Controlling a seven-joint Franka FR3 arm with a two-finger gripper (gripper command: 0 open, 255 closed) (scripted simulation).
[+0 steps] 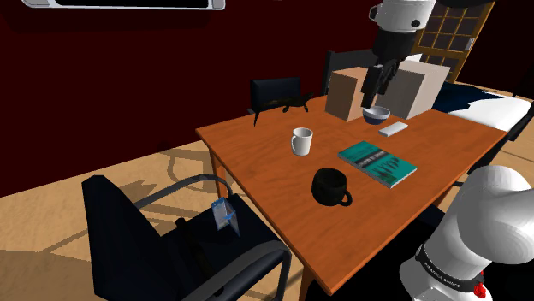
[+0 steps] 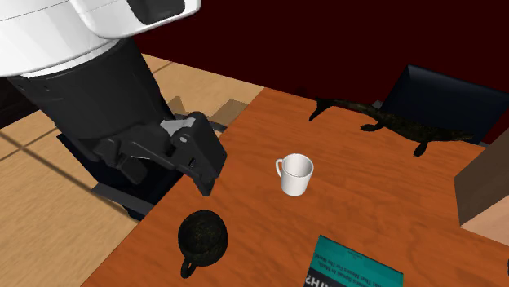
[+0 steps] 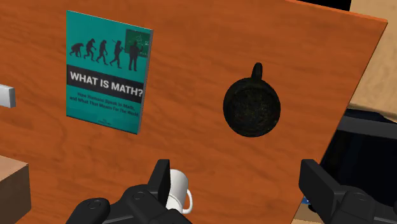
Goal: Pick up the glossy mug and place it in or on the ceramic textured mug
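Wooden table [image 1: 257,167] with loose items, black chairs alongside.
Placed by the shoulder view: teal book [image 1: 376,163] titled "WHAT IS MATH?" flat at right; farther back, grey bowl [image 1: 376,114], small white block [image 1: 394,129], brown box [image 1: 347,94] and paler box [image 1: 424,85]; dark lizard figure [image 1: 295,104] at far left edge; black armchair [image 1: 128,231] near left.

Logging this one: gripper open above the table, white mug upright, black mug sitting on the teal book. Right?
No. The black mug stands on the bare table, beside the teal book and apart from it, as the shoulder view shows. The gripper is open and the white mug upright.
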